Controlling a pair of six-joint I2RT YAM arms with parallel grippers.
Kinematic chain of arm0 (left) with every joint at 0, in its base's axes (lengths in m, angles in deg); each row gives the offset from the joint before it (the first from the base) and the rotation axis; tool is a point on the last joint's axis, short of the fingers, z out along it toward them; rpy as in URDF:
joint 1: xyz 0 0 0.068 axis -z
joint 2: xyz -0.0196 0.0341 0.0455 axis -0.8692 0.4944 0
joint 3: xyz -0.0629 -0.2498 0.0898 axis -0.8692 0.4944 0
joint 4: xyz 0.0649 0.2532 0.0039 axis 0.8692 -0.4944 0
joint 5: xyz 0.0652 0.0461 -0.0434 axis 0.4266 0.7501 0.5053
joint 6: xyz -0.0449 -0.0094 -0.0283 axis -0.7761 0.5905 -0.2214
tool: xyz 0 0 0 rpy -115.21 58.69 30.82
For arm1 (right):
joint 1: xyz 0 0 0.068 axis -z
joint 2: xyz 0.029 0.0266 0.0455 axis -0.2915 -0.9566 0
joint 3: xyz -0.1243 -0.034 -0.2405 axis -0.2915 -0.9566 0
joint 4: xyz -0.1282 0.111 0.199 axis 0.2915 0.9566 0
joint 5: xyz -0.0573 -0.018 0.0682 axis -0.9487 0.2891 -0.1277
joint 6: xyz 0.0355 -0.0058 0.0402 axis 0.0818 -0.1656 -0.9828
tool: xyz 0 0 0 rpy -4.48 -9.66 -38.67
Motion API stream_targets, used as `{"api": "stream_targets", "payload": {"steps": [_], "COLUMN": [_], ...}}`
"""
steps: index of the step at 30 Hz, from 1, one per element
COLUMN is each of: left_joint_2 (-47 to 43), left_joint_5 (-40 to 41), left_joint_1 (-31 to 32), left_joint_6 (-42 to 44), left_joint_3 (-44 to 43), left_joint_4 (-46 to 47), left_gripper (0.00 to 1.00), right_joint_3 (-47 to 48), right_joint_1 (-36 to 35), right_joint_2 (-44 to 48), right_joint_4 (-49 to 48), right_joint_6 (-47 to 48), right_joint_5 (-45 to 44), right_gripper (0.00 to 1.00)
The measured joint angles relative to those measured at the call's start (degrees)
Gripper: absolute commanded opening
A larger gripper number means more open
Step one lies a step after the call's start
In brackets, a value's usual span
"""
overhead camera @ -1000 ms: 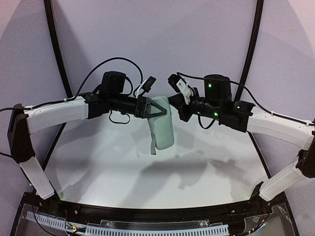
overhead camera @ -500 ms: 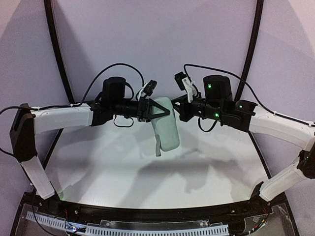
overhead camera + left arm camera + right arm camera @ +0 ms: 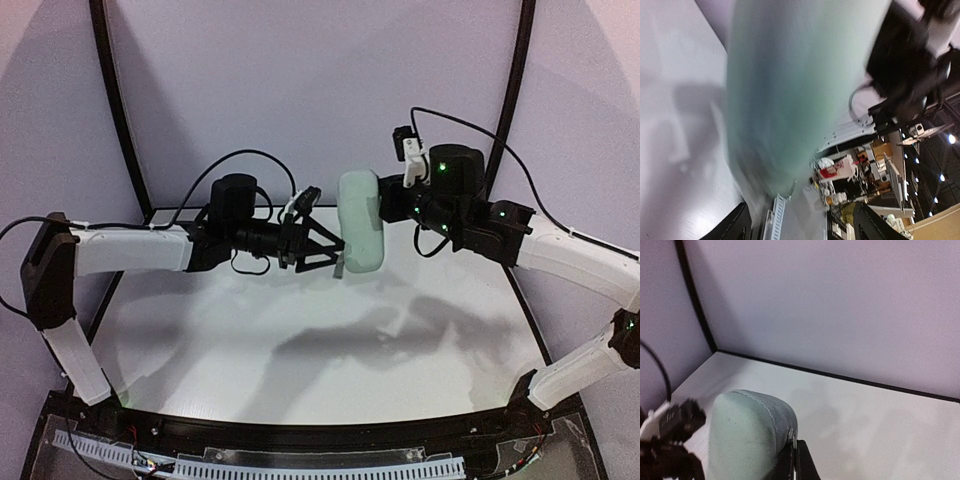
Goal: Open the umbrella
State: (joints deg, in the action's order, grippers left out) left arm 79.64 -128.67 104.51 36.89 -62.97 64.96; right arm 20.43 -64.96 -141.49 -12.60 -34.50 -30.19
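A pale mint oval case (image 3: 361, 222) hangs upright in the air above the back of the table. My right gripper (image 3: 795, 460) is shut on the seam at its edge, and its fingers are hidden behind the case in the top view. My left gripper (image 3: 337, 256) stands open just left of the case's lower end, with nothing gripped. In the left wrist view the case (image 3: 790, 85) is a blurred mint mass ahead of the spread black fingers (image 3: 736, 225). The umbrella itself is not in view.
The white table (image 3: 300, 350) lies below both arms. Curved black frame posts (image 3: 118, 110) rise at left and right against the lilac back wall. A slotted cable tray (image 3: 300, 468) runs along the near edge.
The right arm has lifted the case up and to the right, turning it more upright. The left gripper has opened and let go of the case.
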Motion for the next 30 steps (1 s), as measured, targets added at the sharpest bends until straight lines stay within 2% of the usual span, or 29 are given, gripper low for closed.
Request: {"api": "stream_targets", "payload": {"steps": [5,8,12,16,20,26,30], "left_joint_2": [0.0,0.0,-0.03,-1.05,-6.07,-14.68,-13.85], "left_joint_5": [-1.07,-1.08,0.55,7.72,20.39,31.89,36.88], "left_joint_1": [1.23,1.74,1.9,1.9,1.9,3.08,6.55], "left_joint_6": [-0.45,-0.47,1.08,7.17,15.56,28.56,35.5], "left_joint_3": [0.82,0.82,0.53,-0.38,-0.27,-0.06,-3.9], "left_joint_4": [-1.1,-0.62,-1.46,-8.89,-19.53,-24.47,-27.22], "left_gripper": [0.84,0.97,0.99,0.99,0.99,0.99,0.99], "right_joint_3": [0.07,0.07,0.09,0.07,0.07,0.05,0.05], "right_joint_1": [1.14,1.14,1.14,1.19,1.18,1.05,0.57], "right_joint_2": [1.3,1.46,1.46,1.61,2.66,5.91,7.07], "right_joint_4": [-1.85,-2.76,-2.9,-2.93,-2.14,0.17,1.4], "right_joint_6": [-2.87,-4.56,-6.14,-6.37,-6.38,-8.0,-9.67], "right_joint_5": [-3.99,-4.0,-3.85,-2.76,-0.27,5.48,8.04], "right_gripper": [0.0,0.0,0.0,0.0,0.0,0.0,0.0]}}
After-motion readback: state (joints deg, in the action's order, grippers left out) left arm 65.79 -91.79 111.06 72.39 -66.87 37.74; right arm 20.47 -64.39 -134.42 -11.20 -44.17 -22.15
